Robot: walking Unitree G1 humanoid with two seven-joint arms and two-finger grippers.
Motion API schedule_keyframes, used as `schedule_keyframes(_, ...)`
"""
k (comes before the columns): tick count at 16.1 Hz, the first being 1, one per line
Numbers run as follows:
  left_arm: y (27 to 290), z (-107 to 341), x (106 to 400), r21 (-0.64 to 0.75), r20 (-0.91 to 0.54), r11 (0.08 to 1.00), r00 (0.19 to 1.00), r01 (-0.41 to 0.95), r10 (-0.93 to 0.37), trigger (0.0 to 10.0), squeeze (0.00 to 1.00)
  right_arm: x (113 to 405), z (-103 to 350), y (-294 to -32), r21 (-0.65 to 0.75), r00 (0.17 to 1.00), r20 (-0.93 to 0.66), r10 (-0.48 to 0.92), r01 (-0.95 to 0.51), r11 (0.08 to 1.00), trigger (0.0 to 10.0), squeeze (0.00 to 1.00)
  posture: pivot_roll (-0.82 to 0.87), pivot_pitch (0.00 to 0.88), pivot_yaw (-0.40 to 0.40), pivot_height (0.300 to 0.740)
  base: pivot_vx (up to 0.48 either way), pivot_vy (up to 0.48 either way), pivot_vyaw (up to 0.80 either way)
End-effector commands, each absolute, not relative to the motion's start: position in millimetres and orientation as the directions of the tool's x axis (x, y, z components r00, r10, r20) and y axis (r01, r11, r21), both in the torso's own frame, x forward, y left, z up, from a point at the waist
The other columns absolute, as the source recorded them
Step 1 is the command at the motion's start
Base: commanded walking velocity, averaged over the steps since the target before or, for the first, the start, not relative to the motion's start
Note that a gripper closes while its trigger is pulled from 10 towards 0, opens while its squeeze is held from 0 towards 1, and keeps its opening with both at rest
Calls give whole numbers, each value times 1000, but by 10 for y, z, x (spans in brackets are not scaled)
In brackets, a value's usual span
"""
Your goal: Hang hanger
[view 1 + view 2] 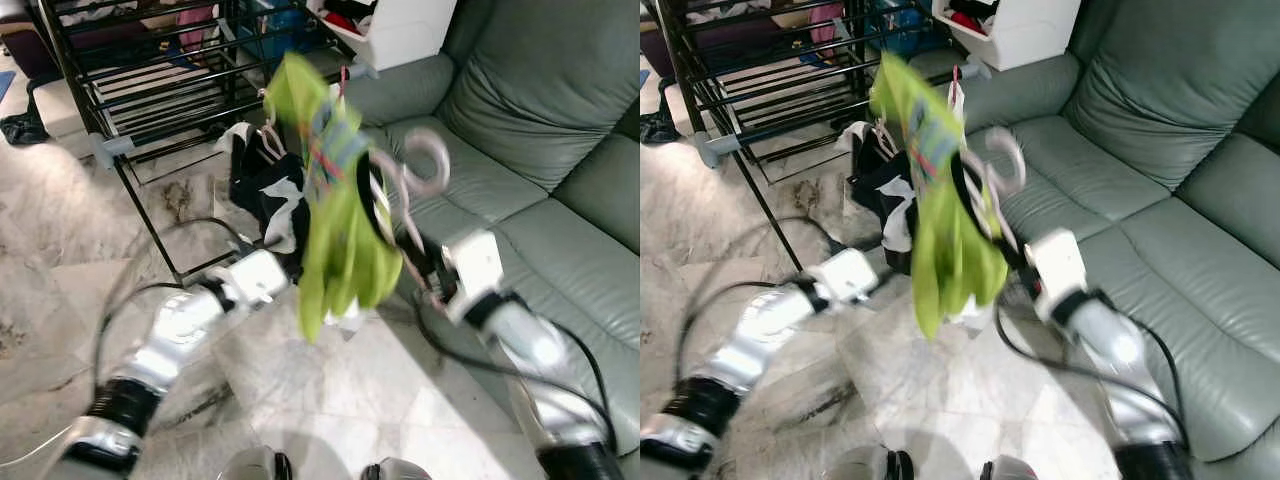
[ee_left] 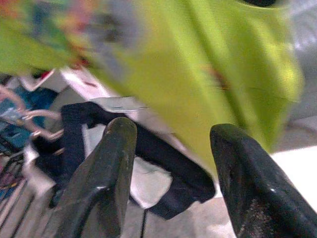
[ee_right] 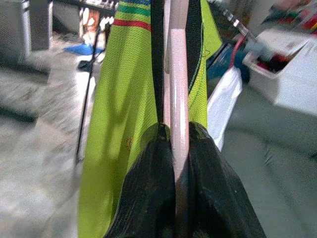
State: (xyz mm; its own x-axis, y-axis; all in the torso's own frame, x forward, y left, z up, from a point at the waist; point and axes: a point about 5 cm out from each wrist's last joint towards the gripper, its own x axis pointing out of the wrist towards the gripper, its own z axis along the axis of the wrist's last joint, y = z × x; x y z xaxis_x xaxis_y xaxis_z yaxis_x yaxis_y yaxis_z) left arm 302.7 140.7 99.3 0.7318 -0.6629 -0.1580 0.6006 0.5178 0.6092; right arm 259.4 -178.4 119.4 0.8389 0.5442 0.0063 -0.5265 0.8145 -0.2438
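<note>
Right wrist view is showing you the essential thing: the right gripper (image 3: pixel 178 148) is clenching the pale pink hanger (image 3: pixel 178 84) between its two black fingers, with the lime-green shirt (image 3: pixel 119 119) draped on it. From the head views, you are holding that hanger up in front of the grey sofa (image 1: pixel 520 130), its curled hook (image 1: pixel 425 160) pointing up and away from the black drying rack (image 1: pixel 150 80), which is standing well apart on the robot's left. The left gripper (image 2: pixel 171 163) is hovering just beside the shirt's lower part, fingers spread and gripping nothing.

To do this step well, I judge you should be turning toward the rack, keeping the hanger firmly pinched, and rotating the wrist so the hook's opening is facing a rail before you lower it. The frames are blurring, so slow down near the bars.

Counting: one green shirt, one pink hanger in hand, one rack, one sofa, one dark-and-white garment (image 1: pixel 265 195) hanging from the rack, and two grippers
</note>
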Motion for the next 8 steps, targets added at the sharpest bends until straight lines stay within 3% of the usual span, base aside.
schedule_keyframes(1,1451,1039,3026,619,-146,517,733,592,-665,10000,1000,2543,1392,-1868,-278,822,118,558,-512,813,10000,0,-41,0,22,740,0,0,0)
schedule_keyframes(5,1505,1111,3037,656,-141,468,705,593,-695,10000,1000,2200,1184,-2007,-249,794,11,608,-587,770,10000,0,-67,0,37,740,0,0,0)
schedule_keyframes(8,1618,1083,2997,738,-203,331,662,587,-721,10000,1000,2001,1009,-2099,-183,713,-125,690,-700,690,10000,0,-65,0,40,740,0,0,0)
